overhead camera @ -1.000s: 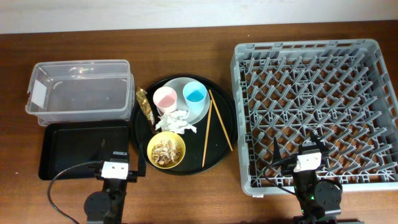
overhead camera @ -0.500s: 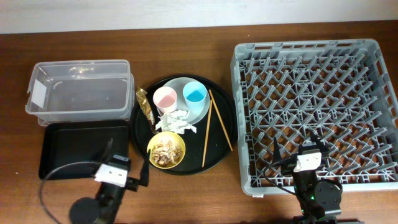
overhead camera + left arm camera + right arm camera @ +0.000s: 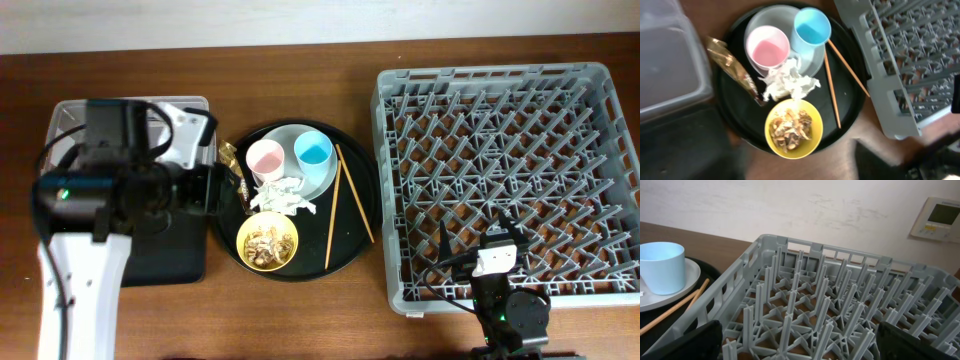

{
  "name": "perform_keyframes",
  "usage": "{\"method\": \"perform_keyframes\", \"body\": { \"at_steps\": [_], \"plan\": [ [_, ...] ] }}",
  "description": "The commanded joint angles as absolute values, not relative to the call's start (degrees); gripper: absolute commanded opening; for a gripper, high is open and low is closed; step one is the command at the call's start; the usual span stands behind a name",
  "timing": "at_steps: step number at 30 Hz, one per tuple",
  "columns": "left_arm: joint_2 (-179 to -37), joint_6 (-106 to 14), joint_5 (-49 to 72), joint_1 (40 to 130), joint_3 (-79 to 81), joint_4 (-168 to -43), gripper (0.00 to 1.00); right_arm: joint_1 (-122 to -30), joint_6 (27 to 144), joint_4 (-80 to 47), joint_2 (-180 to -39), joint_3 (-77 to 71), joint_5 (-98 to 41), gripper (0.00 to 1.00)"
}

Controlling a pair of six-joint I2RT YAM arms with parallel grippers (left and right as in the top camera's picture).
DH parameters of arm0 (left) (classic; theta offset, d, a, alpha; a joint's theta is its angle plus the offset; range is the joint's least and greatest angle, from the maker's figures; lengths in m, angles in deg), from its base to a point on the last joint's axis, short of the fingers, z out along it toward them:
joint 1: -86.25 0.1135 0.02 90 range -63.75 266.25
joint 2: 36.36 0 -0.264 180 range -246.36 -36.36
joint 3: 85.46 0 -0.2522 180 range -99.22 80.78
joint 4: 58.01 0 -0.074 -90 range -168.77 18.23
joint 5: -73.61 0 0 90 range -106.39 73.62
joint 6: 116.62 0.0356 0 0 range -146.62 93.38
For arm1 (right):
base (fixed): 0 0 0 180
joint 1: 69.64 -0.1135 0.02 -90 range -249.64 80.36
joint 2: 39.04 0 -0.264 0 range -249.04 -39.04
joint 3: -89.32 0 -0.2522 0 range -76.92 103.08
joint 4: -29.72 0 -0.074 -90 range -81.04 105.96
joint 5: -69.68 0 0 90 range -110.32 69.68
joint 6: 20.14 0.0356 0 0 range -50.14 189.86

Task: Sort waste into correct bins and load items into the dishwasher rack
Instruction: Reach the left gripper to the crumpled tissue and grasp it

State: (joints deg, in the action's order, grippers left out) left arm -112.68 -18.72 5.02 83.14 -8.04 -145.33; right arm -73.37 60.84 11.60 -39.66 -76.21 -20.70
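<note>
A round black tray [image 3: 355,215] holds the pale plate [image 3: 290,138] with the pink cup [image 3: 265,157] and blue cup [image 3: 313,151], the crumpled tissue [image 3: 284,194], the gold-brown wrapper [image 3: 235,172], the yellow bowl [image 3: 267,241] of food scraps and two chopsticks [image 3: 340,205]. All show in the left wrist view: tissue [image 3: 788,82], wrapper [image 3: 732,67], bowl [image 3: 793,128], pink cup [image 3: 769,47], blue cup [image 3: 811,27], chopsticks [image 3: 831,85]. My left gripper [image 3: 218,188] hovers open and empty at the tray's left edge. My right gripper [image 3: 478,243] is open and empty over the grey rack [image 3: 505,75].
The clear box [image 3: 70,120] and the shallow black tray [image 3: 165,262] lie left of the round tray, partly hidden under my left arm. In the right wrist view the rack's pegs [image 3: 805,305] stand just below the open fingers [image 3: 800,345].
My left arm has lifted from the table's front edge and swung back over the bins, its gripper now by the round tray. The right arm has not moved.
</note>
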Motion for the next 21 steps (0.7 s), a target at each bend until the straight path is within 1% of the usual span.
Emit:
{"method": "perform_keyframes", "body": {
  "at_steps": [1,4,5,6,7,8,9,10,11,13,15,16,21],
  "plan": [
    [-116.0,-19.7,6.2,78.9,-6.2,-145.3,0.17,-73.0,61.1,11.4,-39.2,-76.6,-21.2,0.98],
    [-117.1,-28.9,-9.2,71.9,0.2,-140.6,0.15,-73.0,61.1,11.4,-39.2,-76.6,-21.2,0.98],
    [-117.1,-30.0,-11.4,69.8,2.4,-138.6,0.17,-73.0,61.1,11.4,-39.2,-76.6,-21.2,0.98],
    [-117.1,-30.5,-13.0,67.3,5.6,-135.5,0.27,-73.0,61.1,11.4,-39.2,-76.6,-21.2,0.98],
    [-117.1,-30.6,-13.2,65.0,9.4,-131.1,0.43,-73.0,61.1,11.4,-39.2,-76.6,-21.2,0.98],
    [-117.1,-31.7,-13.3,63.8,11.9,-127.8,0.50,-73.0,61.1,11.4,-39.2,-76.6,-21.2,0.98],
    [-117.1,-32.6,-13.3,62.9,14.7,-123.9,0.54,-73.0,61.1,11.4,-39.2,-76.6,-21.2,0.98],
    [-117.1,-32.7,-13.4,62.3,19.1,-117.4,0.57,-73.0,61.1,11.4,-39.2,-76.6,-21.2,0.99],
    [-117.1,-32.7,-13.5,62.3,22.2,-112.6,0.65,-73.0,61.1,11.4,-39.2,-76.6,-21.2,0.98],
    [-117.2,-32.7,-14.9,62.3,26.2,-106.7,0.70,-73.0,61.1,11.4,-39.2,-76.6,-21.2,0.98],
    [-117.2,-32.6,-19.5,62.3,29.6,-102.3,0.71,-73.0,61.1,11.4,-39.2,-76.6,-21.2,0.98],
    [-117.2,-32.6,-20.4,62.3,30.2,-100.8,0.75,-73.0,61.1,11.4,-39.2,-76.6,-21.2,0.98],
    [-119.5,-32.7,-20.3,62.2,31.3,-96.8,0.75,-73.0,61.1,11.4,-39.2,-76.6,-21.2,0.98]
  ]
}}
